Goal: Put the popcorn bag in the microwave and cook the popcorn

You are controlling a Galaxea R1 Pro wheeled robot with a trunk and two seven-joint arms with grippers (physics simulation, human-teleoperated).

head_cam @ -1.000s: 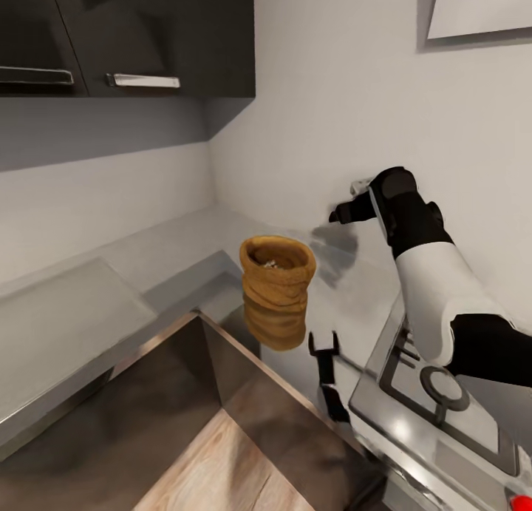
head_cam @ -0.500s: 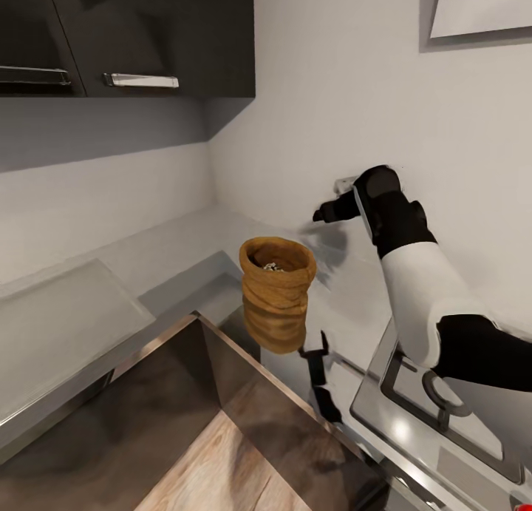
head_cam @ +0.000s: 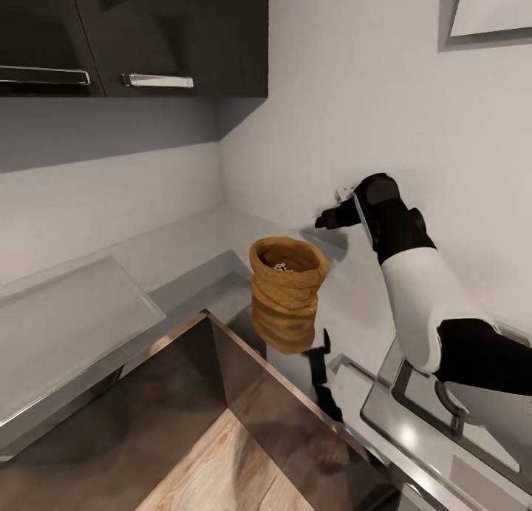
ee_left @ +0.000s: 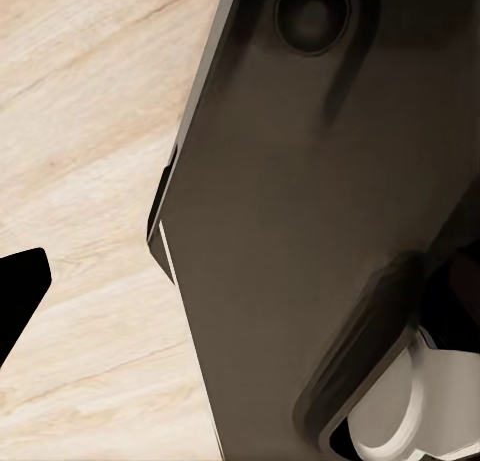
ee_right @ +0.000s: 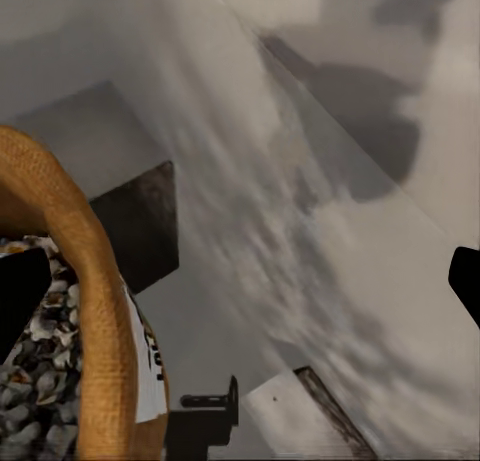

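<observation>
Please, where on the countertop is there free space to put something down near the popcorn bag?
The countertop is bare from the popcorn bag back to the wall corner, and along the left wall. It is tighter to the right, where the right gripper hovers and the steel hob begins.

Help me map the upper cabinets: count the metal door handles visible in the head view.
2: one handle on the leftmost dark cabinet door, another handle on the door beside it. More may lie outside the frame.

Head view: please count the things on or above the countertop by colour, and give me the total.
Tan: 1, the popcorn bag, standing upright.
Black: 1, the right end effector near the wall.
Total: 2.
</observation>
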